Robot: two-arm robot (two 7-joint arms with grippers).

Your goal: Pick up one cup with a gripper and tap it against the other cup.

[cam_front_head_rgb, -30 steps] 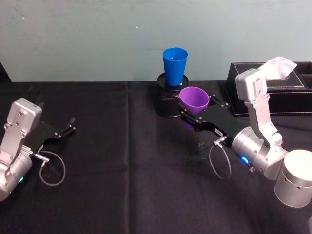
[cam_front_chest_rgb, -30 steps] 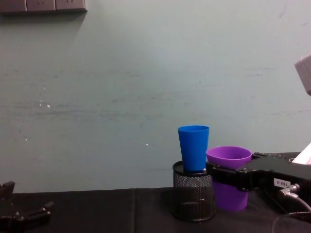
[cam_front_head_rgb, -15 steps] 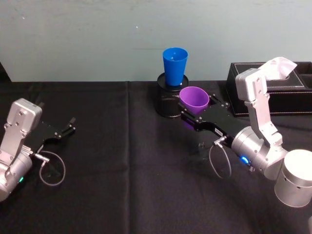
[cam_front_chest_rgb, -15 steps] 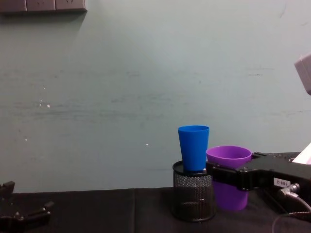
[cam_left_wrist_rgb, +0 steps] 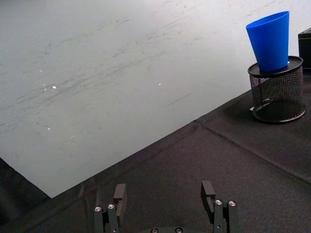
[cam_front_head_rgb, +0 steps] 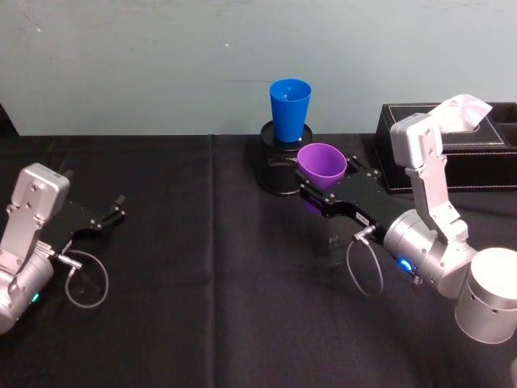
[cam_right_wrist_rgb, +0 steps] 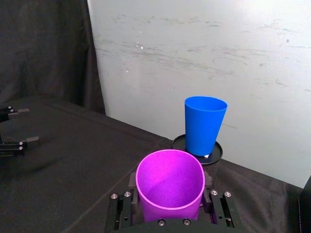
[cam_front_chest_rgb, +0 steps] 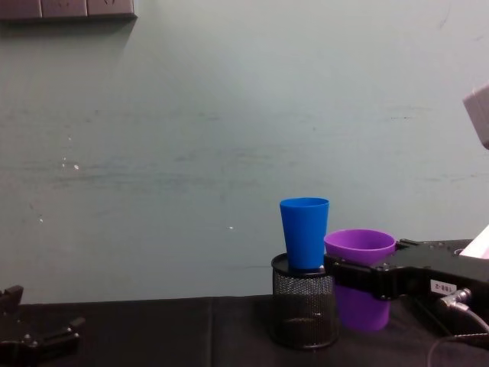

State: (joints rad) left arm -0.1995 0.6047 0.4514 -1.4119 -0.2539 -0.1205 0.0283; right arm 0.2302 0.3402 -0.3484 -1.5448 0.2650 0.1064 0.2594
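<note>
The purple cup (cam_front_head_rgb: pixel 322 166) (cam_front_chest_rgb: pixel 362 283) (cam_right_wrist_rgb: pixel 170 187) hangs upright just above the black cloth, with my right gripper (cam_front_head_rgb: pixel 327 191) (cam_front_chest_rgb: pixel 359 277) (cam_right_wrist_rgb: pixel 170 213) shut on its sides. The blue cup (cam_front_head_rgb: pixel 289 109) (cam_front_chest_rgb: pixel 304 233) (cam_right_wrist_rgb: pixel 204 125) (cam_left_wrist_rgb: pixel 270 41) stands upright on the upturned black mesh pen holder (cam_front_head_rgb: pixel 279 168) (cam_front_chest_rgb: pixel 304 312) (cam_left_wrist_rgb: pixel 278 92) at the back centre. The purple cup is beside it on its right, a narrow gap apart. My left gripper (cam_front_head_rgb: pixel 109 218) (cam_left_wrist_rgb: pixel 166 196) rests open at the far left of the table.
A black box (cam_front_head_rgb: pixel 452 145) with white tissue (cam_front_head_rgb: pixel 464 109) sits at the back right, behind the right arm. A loose cable loop (cam_front_head_rgb: pixel 365 267) hangs under the right wrist. The light wall (cam_front_chest_rgb: pixel 229 138) stands close behind the cups.
The purple cup has stayed still in the right gripper. The left arm has not moved.
</note>
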